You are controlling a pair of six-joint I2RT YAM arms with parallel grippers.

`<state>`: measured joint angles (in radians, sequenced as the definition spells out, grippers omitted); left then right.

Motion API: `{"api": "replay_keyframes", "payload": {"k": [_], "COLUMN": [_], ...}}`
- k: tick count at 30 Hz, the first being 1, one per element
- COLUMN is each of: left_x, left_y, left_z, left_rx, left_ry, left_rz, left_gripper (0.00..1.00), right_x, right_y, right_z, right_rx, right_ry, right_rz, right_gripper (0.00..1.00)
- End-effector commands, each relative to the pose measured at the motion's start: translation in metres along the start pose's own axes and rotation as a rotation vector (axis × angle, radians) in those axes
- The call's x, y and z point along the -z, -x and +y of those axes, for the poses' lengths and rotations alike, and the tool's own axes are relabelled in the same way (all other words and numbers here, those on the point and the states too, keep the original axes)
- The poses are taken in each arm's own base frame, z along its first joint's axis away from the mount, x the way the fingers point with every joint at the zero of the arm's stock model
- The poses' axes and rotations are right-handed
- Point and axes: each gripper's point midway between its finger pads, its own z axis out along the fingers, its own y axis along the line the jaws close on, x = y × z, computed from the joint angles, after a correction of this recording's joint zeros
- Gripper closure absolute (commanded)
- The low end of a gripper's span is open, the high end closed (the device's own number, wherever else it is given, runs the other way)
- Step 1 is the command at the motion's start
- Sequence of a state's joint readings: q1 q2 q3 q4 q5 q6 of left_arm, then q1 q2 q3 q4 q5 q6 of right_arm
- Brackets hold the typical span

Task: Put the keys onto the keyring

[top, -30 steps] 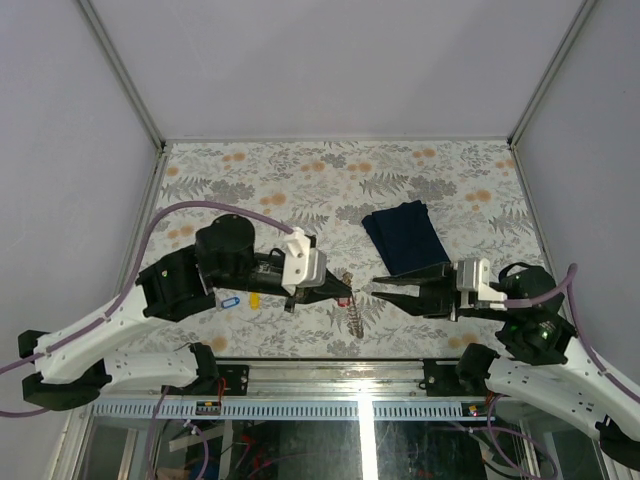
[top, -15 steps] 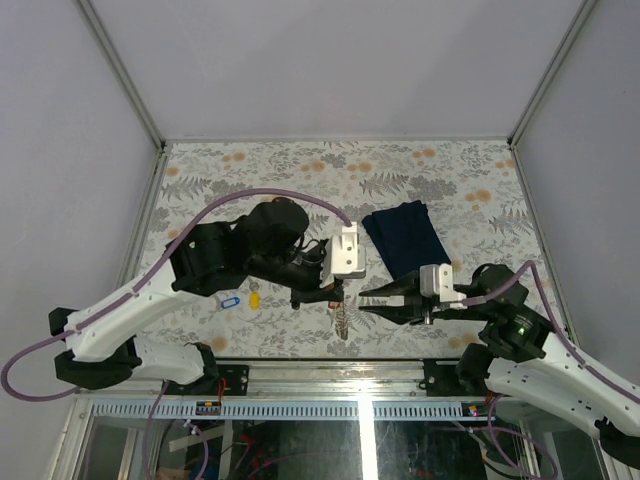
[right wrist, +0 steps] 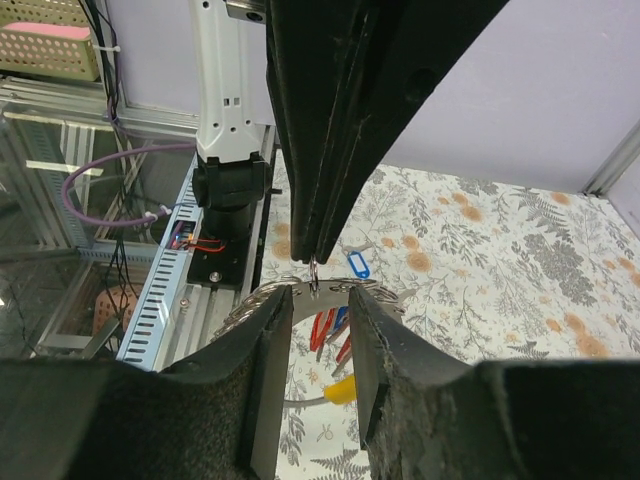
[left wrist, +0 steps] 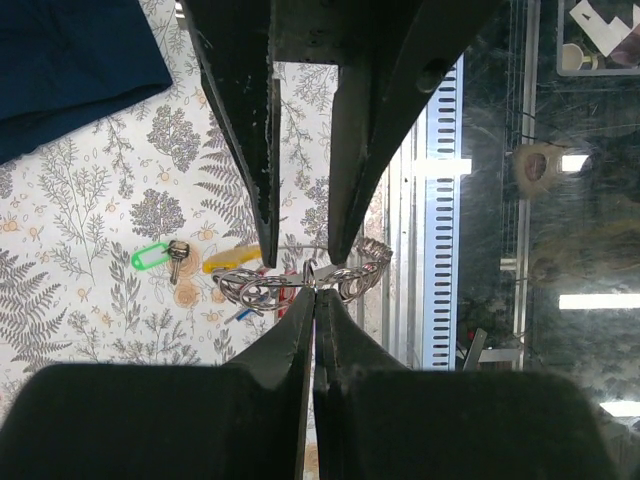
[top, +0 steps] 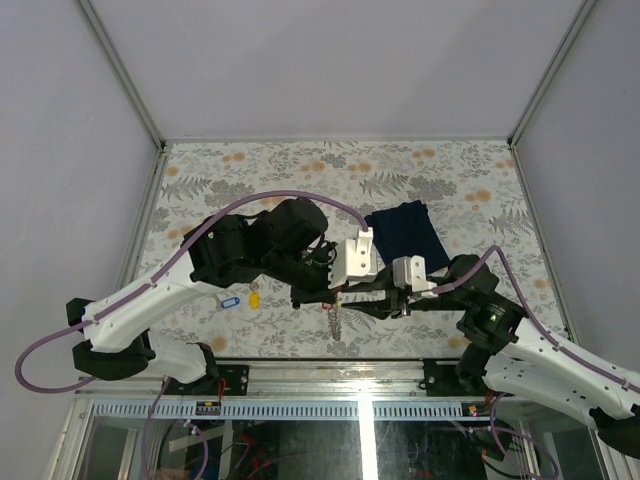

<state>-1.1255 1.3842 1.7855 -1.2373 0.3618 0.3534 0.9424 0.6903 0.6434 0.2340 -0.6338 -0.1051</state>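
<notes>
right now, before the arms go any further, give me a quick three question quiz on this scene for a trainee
1. True or false: the left tool is shut on the keyring.
2. What colour is the folded cloth on the table? A red, B navy, C white.
3. Fill in: the right tool reaches the keyring with its jaws ____.

Key: 1 true. 2 B. 3 open.
</notes>
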Motion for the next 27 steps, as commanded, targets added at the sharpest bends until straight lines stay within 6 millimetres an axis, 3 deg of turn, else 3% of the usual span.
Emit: {"api": "replay_keyframes", "payload": {"k": [1, 15, 18, 21, 23, 27], "left_x": [0.007, 0.008, 0.010, 0.011, 0.013, 0.025], "left_y": [0.007, 0.015, 0.016, 0.017, 0.019, 0.032], "left_z": [-0.001, 0.004, 0.004, 0.006, 0.008, 0.012], "left_rx": [-0.030, -0.045, -0.043, -0.041, -0.040, -0.064], "left_ry": [0.009, 0.042, 0.051, 0.062, 0.081, 0.135], "left_rz": [-0.014, -0.046, -0.056, -0.062, -0.075, -0.169], "left_gripper": [1.00, 1.00, 1.00, 1.00, 1.00, 0.87], "right_x": [-0.005, -0.011, -0.011, -0.011, -0.010, -0.004], "right_y": [0.022, 0.017, 0.016, 0.017, 0.020, 0.036], "right_z": [-0.001, 0.002, 0.003, 0.003, 0.002, -0.003], "right_rx": [0.053, 0.029, 0.026, 0.019, 0.016, 0.043], "right_ry": [0.015, 0.053, 0.057, 0.058, 0.048, -0.006], "right_rz": [-0.086, -0.083, -0.079, -0.080, -0.083, -0.142], "right_gripper": [0.64, 0.77, 0.84, 0.99, 1.00, 1.00]}}
